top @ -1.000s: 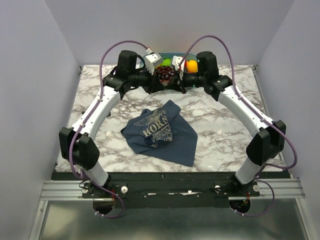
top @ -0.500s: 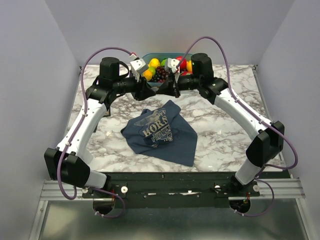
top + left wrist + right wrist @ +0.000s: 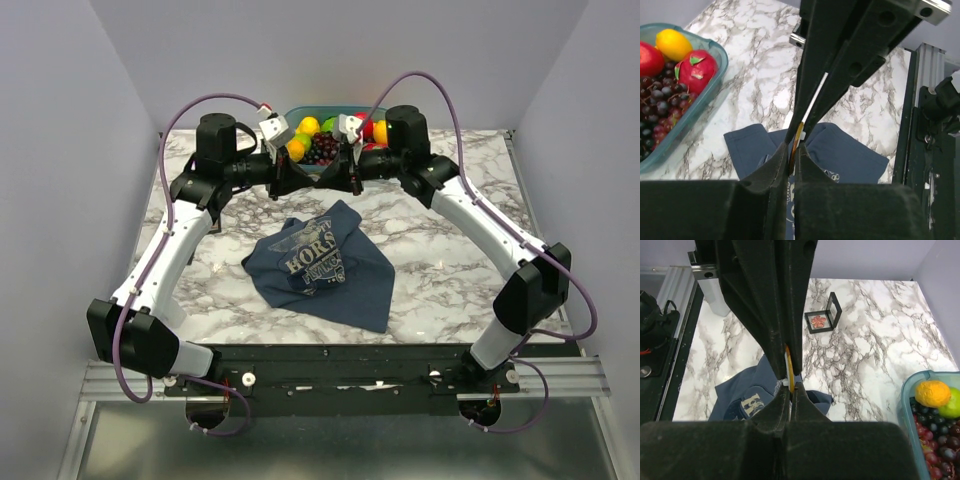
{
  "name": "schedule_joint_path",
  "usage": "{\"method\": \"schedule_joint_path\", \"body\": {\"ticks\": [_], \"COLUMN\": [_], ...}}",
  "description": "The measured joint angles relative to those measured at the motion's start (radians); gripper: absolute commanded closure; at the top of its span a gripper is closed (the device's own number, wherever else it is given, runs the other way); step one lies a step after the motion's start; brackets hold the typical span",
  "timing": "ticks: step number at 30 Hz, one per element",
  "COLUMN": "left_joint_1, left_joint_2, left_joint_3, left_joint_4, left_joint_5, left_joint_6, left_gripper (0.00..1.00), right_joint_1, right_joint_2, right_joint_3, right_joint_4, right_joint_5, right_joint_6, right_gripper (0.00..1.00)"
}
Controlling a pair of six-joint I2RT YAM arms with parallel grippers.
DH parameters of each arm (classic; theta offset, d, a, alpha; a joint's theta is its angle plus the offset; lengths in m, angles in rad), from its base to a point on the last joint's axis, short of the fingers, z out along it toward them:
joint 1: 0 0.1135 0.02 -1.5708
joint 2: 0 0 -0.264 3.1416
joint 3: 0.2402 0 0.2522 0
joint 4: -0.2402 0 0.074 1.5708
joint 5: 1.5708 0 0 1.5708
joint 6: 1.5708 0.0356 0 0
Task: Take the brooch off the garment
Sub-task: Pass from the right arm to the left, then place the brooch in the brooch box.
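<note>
Left arm [image 3: 165, 255] has swung outward over the last second, and both grippers now meet nearer the fruit tub's [image 3: 704, 102] left end. Bench [image 3: 450, 250]: garment [image 3: 330, 275] lies well apart from them. Left gripper [image 3: 794, 152]: jaws clamped edge-on on the brooch [image 3: 798, 136], held aloft. Right gripper [image 3: 790, 390]: jaws together, tips touching it; cannot tell if gripping. Risk: the thin edge hold slips and the brooch drops among the fruit, or opposing pulls bend it.

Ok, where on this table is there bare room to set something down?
Bare marble lies between the tank top and the right arm, and between it and the left arm. Crowded at back centre: the fruit tub, where both arms converge.
</note>
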Motion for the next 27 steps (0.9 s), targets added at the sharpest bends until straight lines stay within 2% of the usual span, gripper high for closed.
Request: {"method": "schedule_joint_path", "body": {"ticks": [2,3,5,6,9,11,12,15,19,23,27], "left_joint_1": [0.0,0.0,0.001,0.002,0.022,0.043,0.05,0.074,0.095,0.135,0.196], "left_joint_2": [-0.001,-0.002,-0.003,-0.003,-0.002,0.003,0.004,0.005,-0.02,-0.029,-0.008], "left_joint_3": [0.0,0.0,0.002,0.01,0.036,0.063,0.069,0.066,-0.081,-0.278,-0.384], "left_joint_4": [-0.005,-0.014,-0.042,-0.074,-0.205,-0.325,-0.374,-0.549,-0.684,-0.723,-0.694], "left_joint_5": [0.02,0.028,0.036,0.036,-0.002,-0.066,-0.096,-0.241,-0.475,-0.736,-0.961], "left_joint_6": [0.016,0.03,0.064,0.101,0.229,0.349,0.399,0.591,0.798,0.896,0.909], "left_gripper": [1.0,1.0,1.0,1.0,1.0,1.0,1.0,1.0,1.0,1.0,1.0], "right_joint_1": [-0.002,-0.002,-0.001,0.0,0.005,-0.006,-0.018,-0.066,-0.118,-0.121,-0.119], "right_joint_2": [-0.006,-0.008,-0.011,-0.013,-0.029,-0.046,-0.056,-0.094,-0.133,-0.15,-0.154], "right_joint_3": [-0.006,-0.01,-0.021,-0.029,-0.063,-0.084,-0.092,-0.124,-0.171,-0.24,-0.293], "right_joint_4": [0.0,0.001,0.001,0.005,0.003,-0.005,-0.01,-0.019,-0.021,-0.005,0.018], "right_joint_5": [0.0,0.0,0.002,0.009,0.033,0.048,0.052,0.063,0.079,0.082,0.092], "right_joint_6": [0.006,0.01,0.021,0.024,0.03,0.033,0.035,0.05,0.067,0.094,0.117], "right_gripper": [0.96,0.85,0.73,0.62,0.51,0.48,0.39,0.36,0.34,0.33,0.33]}}
